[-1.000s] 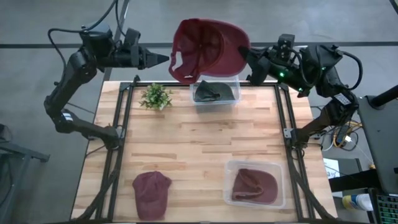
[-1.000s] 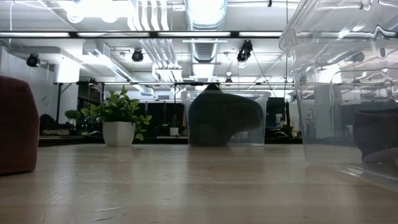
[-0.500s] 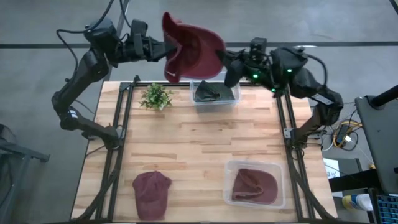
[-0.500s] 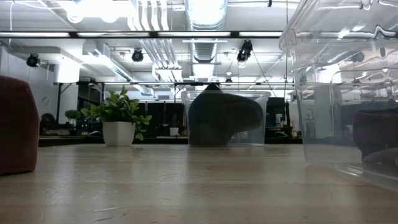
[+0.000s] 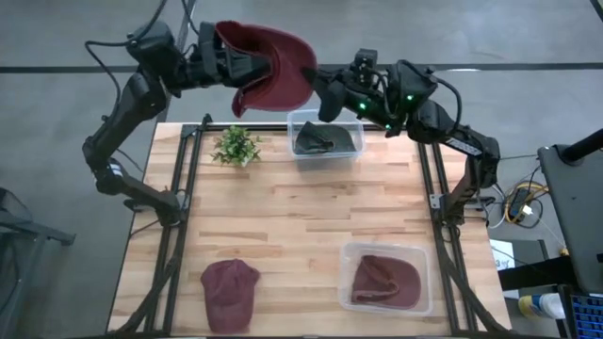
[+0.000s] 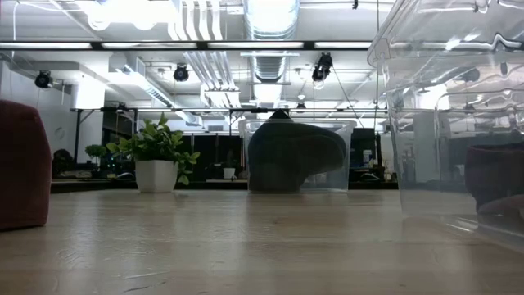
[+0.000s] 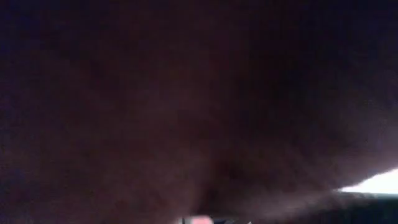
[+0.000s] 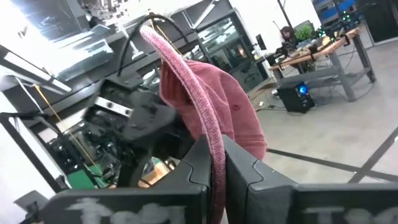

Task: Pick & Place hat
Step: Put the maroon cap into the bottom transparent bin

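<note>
A dark red cap [image 5: 278,56] hangs in the air beyond the table's far edge, between my two arms. My right gripper [image 5: 318,85] is shut on it from the right; in the right wrist view the cap [image 8: 217,106] stands up from between that gripper [image 8: 217,168]. My left gripper [image 5: 236,68] reaches into the cap from the left, and the cap hides its end. Dark red cloth [image 7: 186,106] fills the left wrist view. My right gripper pinches the cap's rim edge [image 8: 214,140] between its two fingers [image 8: 196,168]. It comes roughly level from the table's right side. The cap is lifted clear of everything, with its opening toward the left arm.
At the far edge stands a clear bin [image 5: 326,138] holding a dark hat, with a small potted plant [image 5: 236,146] to its left. A second red cap [image 5: 229,292] lies near-left. Near-right, a clear bin [image 5: 386,280] holds another red hat.
The right gripper has carried the cap toward the table's left, still shut on its rim. The cap has tipped, and its opening has turned from facing up to facing the left arm. The left gripper has moved in, and its end is now covered by the cap.
</note>
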Action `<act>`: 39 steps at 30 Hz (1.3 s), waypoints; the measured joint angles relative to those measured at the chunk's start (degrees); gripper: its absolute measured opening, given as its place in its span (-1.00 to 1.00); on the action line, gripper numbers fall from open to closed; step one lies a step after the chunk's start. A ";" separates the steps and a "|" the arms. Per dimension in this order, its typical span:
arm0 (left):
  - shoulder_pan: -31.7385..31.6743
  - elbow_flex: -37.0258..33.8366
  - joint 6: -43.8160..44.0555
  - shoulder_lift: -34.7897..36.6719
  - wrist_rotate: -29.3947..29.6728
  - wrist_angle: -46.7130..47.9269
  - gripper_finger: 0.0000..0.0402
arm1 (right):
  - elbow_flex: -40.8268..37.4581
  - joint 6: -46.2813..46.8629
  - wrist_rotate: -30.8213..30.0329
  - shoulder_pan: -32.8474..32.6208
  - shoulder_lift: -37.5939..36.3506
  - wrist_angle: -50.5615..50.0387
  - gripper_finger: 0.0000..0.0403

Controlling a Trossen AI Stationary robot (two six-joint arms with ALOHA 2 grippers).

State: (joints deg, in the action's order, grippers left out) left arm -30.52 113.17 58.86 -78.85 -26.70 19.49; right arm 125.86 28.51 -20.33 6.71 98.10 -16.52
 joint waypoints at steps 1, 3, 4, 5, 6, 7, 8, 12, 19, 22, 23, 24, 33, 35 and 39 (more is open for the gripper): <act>0.00 0.62 0.00 0.04 -0.13 -0.14 -0.47 | -0.04 -0.18 0.08 0.27 0.00 0.13 -0.95; 0.00 1.91 -0.04 0.19 -0.73 -0.52 -0.47 | -0.11 -0.82 1.12 0.88 0.10 1.92 -0.95; 0.00 2.46 -0.01 0.23 -0.93 -0.48 -0.47 | -0.11 -1.07 1.93 1.25 0.11 2.86 -0.95; 0.01 3.09 0.02 0.24 -0.94 -0.51 -0.47 | -0.11 -1.30 2.59 1.68 0.10 3.71 -0.95; 0.02 3.50 0.02 0.24 -0.94 -0.52 -0.47 | -0.11 -1.29 3.27 2.06 0.02 4.74 -0.95; 0.02 3.80 0.14 0.27 -0.94 -0.48 -0.47 | -0.11 -1.12 4.48 2.51 -0.01 5.94 -0.95; 0.02 3.99 0.55 0.24 -0.94 -0.52 -0.47 | -0.11 -0.45 6.06 2.99 -0.03 7.28 -0.95; 0.02 4.02 1.87 0.29 -0.92 -0.49 -0.47 | -0.11 1.36 9.97 4.70 -0.08 11.19 -0.95; 0.02 3.97 3.67 0.79 -1.53 -6.78 -0.47 | -1.56 3.51 12.84 6.95 0.00 13.37 -0.95; 0.02 3.97 3.82 1.28 -1.90 -11.13 -0.47 | -3.07 5.05 14.49 7.84 0.00 16.31 -0.95; 0.00 3.97 3.82 1.46 -2.25 -12.81 -0.47 | -3.37 5.84 15.33 8.31 -0.02 17.01 -0.95; 0.00 3.97 3.88 1.61 -2.47 -14.43 -0.47 | -3.43 6.83 16.41 8.95 -0.02 17.35 -0.95; 0.02 3.97 1.71 4.66 -7.61 -22.57 -0.47 | -3.43 22.53 36.51 18.51 -0.19 20.37 -0.95; 0.02 3.97 0.28 5.26 -8.53 -22.56 -0.47 | -3.43 26.75 43.08 20.54 -0.24 20.36 -0.95; 0.00 3.95 -1.68 5.97 -8.51 -22.47 -0.47 | -3.43 34.80 54.31 22.58 -0.72 19.86 -0.95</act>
State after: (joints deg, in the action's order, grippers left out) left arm -30.52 117.12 57.17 -72.88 -35.21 -2.98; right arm 122.43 63.31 33.98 29.29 97.38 3.34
